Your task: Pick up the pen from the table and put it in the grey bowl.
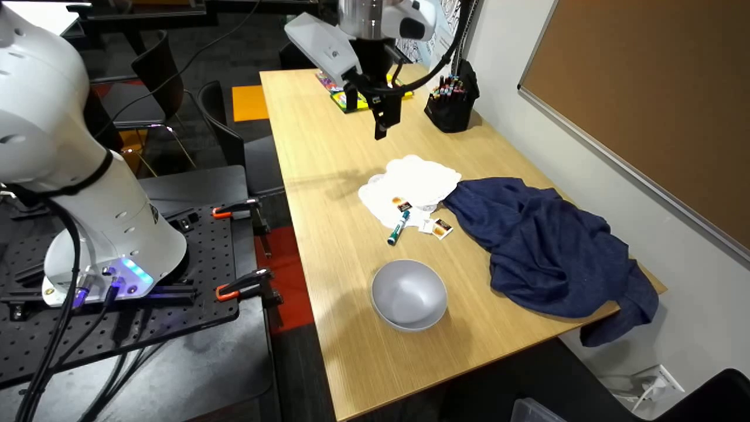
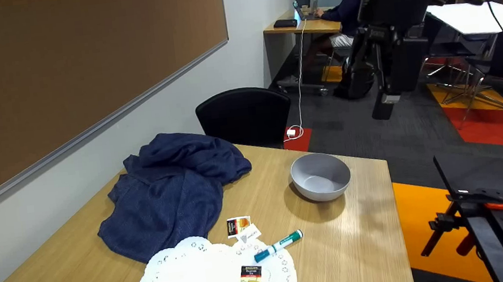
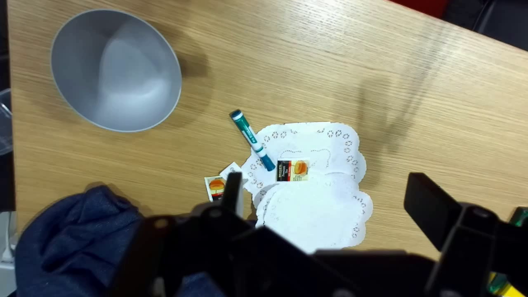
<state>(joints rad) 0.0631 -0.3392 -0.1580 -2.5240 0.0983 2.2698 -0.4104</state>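
Keeping clear of the grey bowl, at left in the wrist view, appeared prudent for the reach. The pen, to its right, was judged best straddled mid-barrel, jaws squared across it, then raised vertically so as not to drag the paper doily under its teal end. The pen lay well below the gripper on the table, left of the jaws' midline and farther out. The gripper, right of the pen, stood wide, holding nothing.
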